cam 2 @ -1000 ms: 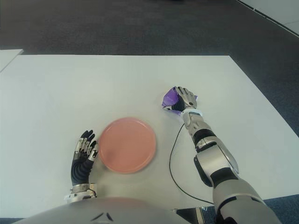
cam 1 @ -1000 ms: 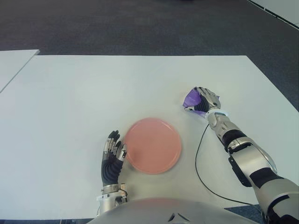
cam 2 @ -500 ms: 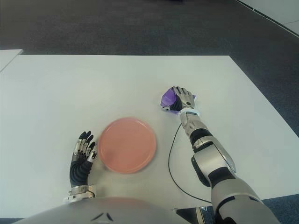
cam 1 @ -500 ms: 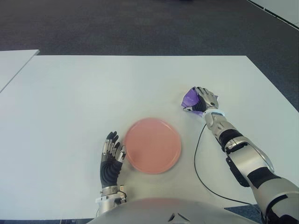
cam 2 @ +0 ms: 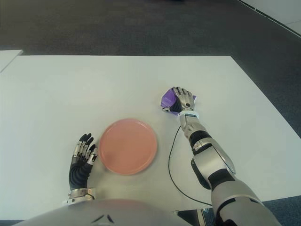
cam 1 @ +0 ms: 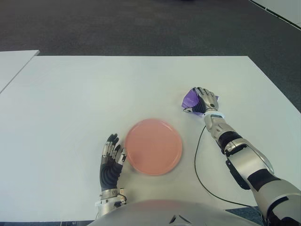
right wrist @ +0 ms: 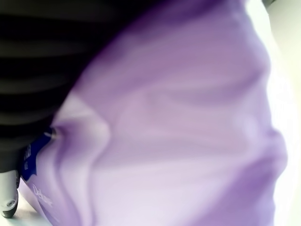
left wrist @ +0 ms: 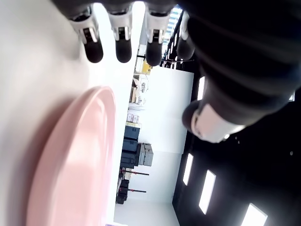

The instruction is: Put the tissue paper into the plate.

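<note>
— Where is the tissue paper?
— The purple tissue paper pack (cam 1: pixel 190 99) lies on the white table (cam 1: pixel 94 94), off to the right of the pink plate (cam 1: pixel 154 146) and a little farther from the robot, well apart from it. The right hand (cam 1: pixel 204 101) covers it from above, fingers (cam 1: pixel 207 95) curled over the pack and gripping it. In the right wrist view the purple wrapper (right wrist: pixel 178 132) fills almost the whole picture.
— And the plate?
— It lies flat near the table's front edge, nothing in it.
— The other hand?
— The left hand (cam 1: pixel 112 155) shows just to the left of the plate, palm turned sideways toward it, its fingers (left wrist: pixel 123 44) stretched out straight and holding nothing. A thin black cable (cam 1: pixel 197 162) runs along the table by the right forearm.
</note>
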You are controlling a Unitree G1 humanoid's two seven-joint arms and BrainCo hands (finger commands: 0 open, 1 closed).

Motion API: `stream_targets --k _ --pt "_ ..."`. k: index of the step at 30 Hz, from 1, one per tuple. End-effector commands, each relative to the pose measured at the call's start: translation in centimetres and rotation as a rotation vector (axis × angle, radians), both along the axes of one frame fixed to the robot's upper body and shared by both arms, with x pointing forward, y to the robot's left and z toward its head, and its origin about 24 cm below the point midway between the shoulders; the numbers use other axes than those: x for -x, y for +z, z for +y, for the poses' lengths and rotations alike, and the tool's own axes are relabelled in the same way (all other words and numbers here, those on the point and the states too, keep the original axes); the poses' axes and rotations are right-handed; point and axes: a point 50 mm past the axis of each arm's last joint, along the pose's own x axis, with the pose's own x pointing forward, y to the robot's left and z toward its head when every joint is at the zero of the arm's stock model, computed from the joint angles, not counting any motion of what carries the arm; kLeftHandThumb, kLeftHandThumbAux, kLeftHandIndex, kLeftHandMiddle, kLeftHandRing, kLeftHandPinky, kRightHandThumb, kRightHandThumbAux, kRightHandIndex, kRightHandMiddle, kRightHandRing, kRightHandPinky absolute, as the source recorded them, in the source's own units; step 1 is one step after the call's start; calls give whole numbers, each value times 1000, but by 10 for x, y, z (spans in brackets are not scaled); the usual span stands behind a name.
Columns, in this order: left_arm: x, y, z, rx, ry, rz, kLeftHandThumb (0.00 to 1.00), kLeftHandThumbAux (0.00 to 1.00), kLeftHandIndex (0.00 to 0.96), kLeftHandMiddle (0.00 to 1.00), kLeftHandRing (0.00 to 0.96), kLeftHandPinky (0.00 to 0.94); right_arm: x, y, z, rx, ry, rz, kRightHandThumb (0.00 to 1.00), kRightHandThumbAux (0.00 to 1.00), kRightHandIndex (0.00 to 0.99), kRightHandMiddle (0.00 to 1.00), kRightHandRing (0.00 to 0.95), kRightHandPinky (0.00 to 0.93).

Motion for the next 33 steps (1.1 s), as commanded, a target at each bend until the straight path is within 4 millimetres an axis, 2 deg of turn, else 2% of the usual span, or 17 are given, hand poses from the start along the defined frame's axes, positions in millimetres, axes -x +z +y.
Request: stream_targets --k 1,4,10,17,26,33 --pt "10 -9 -3 18 17 91 267 727 148 130 118 145 69 -83 20 13 68 344 683 720 429 667 662 634" --pt "9 -8 -3 22 33 88 300 723 175 145 141 182 68 -82 19 2 63 339 689 723 434 704 692 671" --pt "8 -7 -3 32 34 68 334 716 198 165 165 194 66 -80 19 -27 62 334 695 725 437 737 708 694" --pt "7 -6 -3 37 33 60 355 714 204 181 178 206 67 -81 19 -48 53 331 697 725 438 745 707 689" --pt "7 -6 -4 57 44 51 408 708 262 208 197 214 68 -81 19 -53 55 311 696 726 438 743 715 658" --pt "6 -8 -4 51 44 45 391 712 244 209 201 221 58 -69 16 -41 94 254 697 725 439 747 717 681"
